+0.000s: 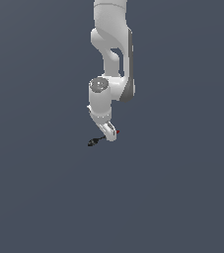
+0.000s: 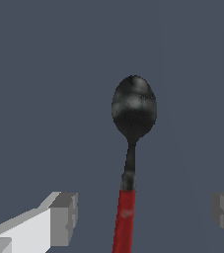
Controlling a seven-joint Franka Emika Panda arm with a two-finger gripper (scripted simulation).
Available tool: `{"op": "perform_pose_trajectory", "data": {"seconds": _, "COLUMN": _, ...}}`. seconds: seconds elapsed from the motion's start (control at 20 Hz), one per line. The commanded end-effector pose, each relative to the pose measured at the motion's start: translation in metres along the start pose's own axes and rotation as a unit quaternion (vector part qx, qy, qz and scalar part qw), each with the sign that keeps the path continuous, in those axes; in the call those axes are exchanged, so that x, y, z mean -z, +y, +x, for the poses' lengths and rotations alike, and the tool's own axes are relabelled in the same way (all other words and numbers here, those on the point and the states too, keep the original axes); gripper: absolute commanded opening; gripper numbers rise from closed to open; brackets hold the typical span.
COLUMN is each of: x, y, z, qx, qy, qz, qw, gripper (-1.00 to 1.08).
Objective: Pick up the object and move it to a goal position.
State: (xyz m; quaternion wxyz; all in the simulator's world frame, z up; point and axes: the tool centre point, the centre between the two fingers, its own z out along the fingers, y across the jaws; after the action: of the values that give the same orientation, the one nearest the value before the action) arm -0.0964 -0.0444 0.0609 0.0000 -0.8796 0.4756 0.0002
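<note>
One spoon (image 2: 131,163) between spread fingers (image 2: 59,220) of open hand (image 2: 145,217), untouched, plain grey ground.

**No readable text**

No words, labels, brand marks, numbers or signs can be read in either view. The spoon (image 2: 132,148), the white arm (image 1: 111,64) and the plain grey background all carry no lettering.

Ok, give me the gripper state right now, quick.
Gripper: open, holding nothing; its fingers stand apart on either side of the spoon's red handle, with a gap on both sides.
</note>
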Motion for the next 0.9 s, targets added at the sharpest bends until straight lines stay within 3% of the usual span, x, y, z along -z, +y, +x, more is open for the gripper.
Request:
{"op": "perform_pose_trajectory", "data": {"seconds": 0.0, "x": 0.000, "y": 0.000, "z": 0.000, "qx": 0.000, "qy": 0.000, "qz": 0.000, "qw": 1.0000, "gripper": 1.00}}
{"op": "perform_pose_trajectory", "data": {"seconds": 0.85, "x": -0.049, "y": 0.001, "z": -0.001, "qx": -0.003, "qy": 0.000, "qz": 0.000, "qw": 1.0000, "gripper": 1.00}}
